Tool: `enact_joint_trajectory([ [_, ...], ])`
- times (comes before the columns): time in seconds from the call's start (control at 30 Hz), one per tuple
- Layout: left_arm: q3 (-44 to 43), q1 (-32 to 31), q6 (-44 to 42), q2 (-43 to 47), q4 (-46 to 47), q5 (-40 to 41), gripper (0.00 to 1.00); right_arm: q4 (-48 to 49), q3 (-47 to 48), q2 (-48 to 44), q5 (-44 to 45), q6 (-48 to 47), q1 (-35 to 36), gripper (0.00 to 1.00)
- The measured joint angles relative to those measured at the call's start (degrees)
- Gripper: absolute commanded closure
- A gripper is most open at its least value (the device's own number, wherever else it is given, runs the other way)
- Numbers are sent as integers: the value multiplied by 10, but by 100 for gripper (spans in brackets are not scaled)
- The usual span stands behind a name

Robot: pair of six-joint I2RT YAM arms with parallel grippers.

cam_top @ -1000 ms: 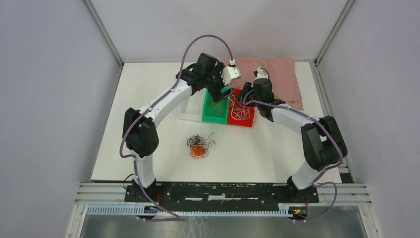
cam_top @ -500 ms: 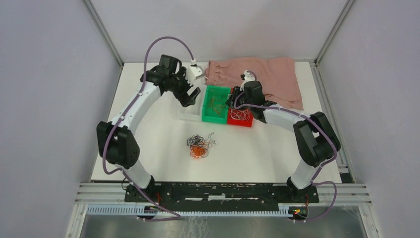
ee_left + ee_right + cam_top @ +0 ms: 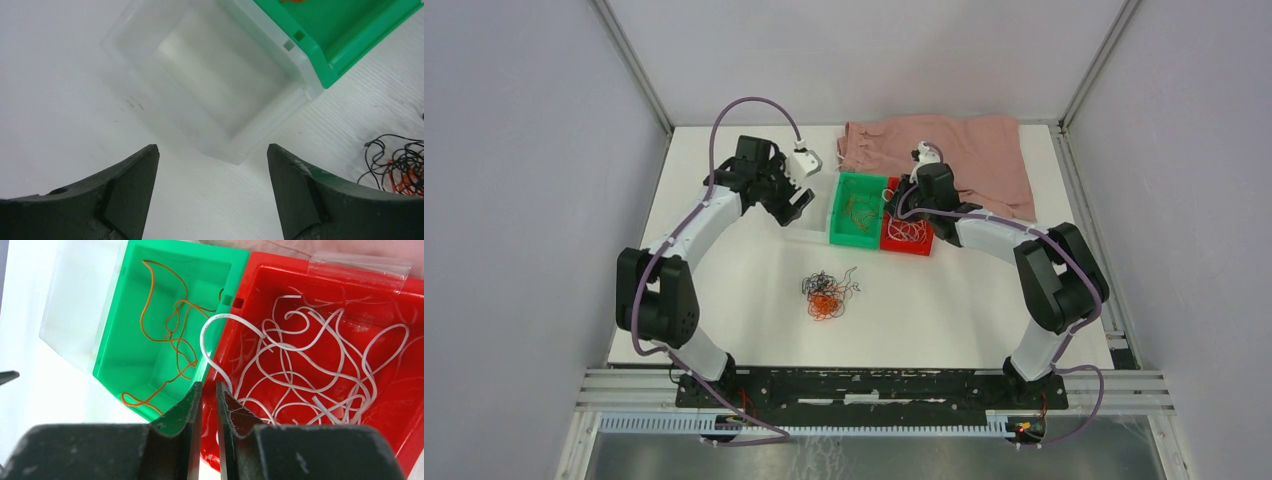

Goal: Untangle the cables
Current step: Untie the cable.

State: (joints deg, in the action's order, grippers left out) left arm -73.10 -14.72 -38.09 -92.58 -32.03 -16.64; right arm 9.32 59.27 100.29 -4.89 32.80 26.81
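Left end effector point(image 3: 212, 150) spread over clear bin point(image 3: 260, 135); right end effector point(image 3: 209, 385) nearly closed at white cable point(image 3: 205, 332), grip unclear.

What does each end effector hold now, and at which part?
Left end effector: open, holding nothing. Right end effector: nearly closed at the loop of a white cable; a grip cannot be told.

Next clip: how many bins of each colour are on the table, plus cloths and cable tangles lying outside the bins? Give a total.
Clear bin: 1
Green bin: 1
Red bin: 1
Pink cloth: 1
Cable tangle: 1
Total: 5
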Motion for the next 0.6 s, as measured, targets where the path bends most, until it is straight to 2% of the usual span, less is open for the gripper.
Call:
enact_joint_trajectory([
  [0.13, 5, 3, -1, -6, 43, 14, 15, 2, 0, 0, 2, 5, -3, 85],
  [0.4, 42, 7, -20, -27, 90, 33, 18, 57, -17, 12, -30, 46, -27, 70],
  [0.6, 55, 8, -42, -43, 104, 46, 22, 108, -32, 28, -65, 89, -48, 69],
])
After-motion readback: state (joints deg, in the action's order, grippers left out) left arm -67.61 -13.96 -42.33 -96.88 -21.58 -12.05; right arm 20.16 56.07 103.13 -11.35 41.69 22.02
